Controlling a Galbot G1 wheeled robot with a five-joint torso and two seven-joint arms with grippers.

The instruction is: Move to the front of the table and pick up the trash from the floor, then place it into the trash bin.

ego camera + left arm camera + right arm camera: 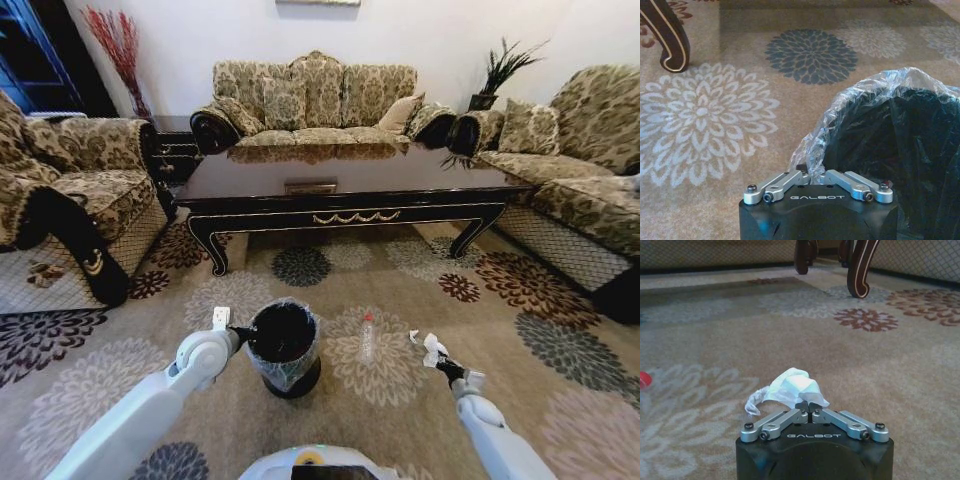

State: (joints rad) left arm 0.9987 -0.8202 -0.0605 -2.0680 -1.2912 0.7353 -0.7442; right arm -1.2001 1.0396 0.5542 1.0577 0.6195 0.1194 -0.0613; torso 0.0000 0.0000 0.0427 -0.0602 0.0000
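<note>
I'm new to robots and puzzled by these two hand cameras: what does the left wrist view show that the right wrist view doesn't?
Left wrist view alone: the left gripper shut on the plastic-lined rim of the black trash bin, beside a navy floral medallion.

Right wrist view alone: the right gripper shut on a crumpled white paper piece, with a red bottle cap at the edge.

Both: the patterned carpet and a curved dark table leg.
</note>
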